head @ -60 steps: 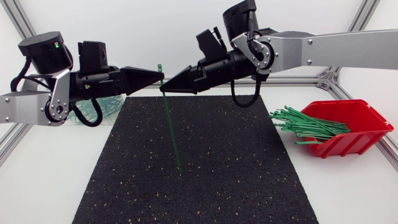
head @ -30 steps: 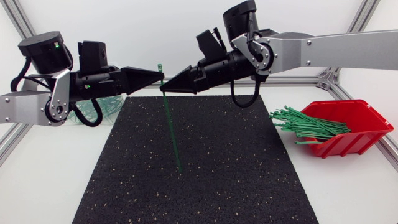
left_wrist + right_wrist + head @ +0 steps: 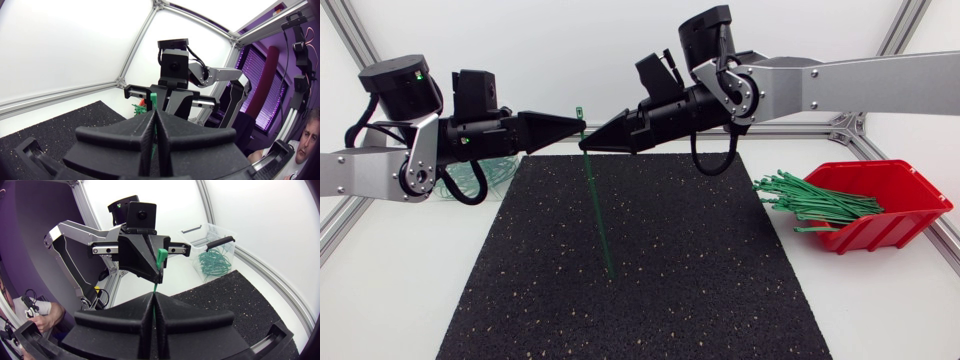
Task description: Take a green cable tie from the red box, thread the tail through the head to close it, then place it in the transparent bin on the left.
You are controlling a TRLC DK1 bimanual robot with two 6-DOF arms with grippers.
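Note:
A green cable tie [image 3: 595,195] hangs straight down over the black mat [image 3: 650,280], head [image 3: 578,109] up, its tail tip close to the mat. My left gripper [image 3: 581,127] is shut on it just under the head. My right gripper [image 3: 586,147] is shut on the strap slightly lower, from the opposite side, tip to tip with the left. In the left wrist view the tie head [image 3: 155,99] stands above my left gripper [image 3: 154,113]. The right wrist view shows the head [image 3: 160,257] above my right gripper [image 3: 152,294]. The red box [image 3: 905,220] holds several green ties [image 3: 815,200].
The transparent bin [image 3: 490,172] with closed green ties sits at the back left, mostly hidden behind my left arm; the right wrist view shows that bin [image 3: 212,247] beyond the mat's far corner. White table surface surrounds the mat on each side.
My left gripper has closed its last bit onto the tie. Both arms have barely moved; the tie still hangs in the same place.

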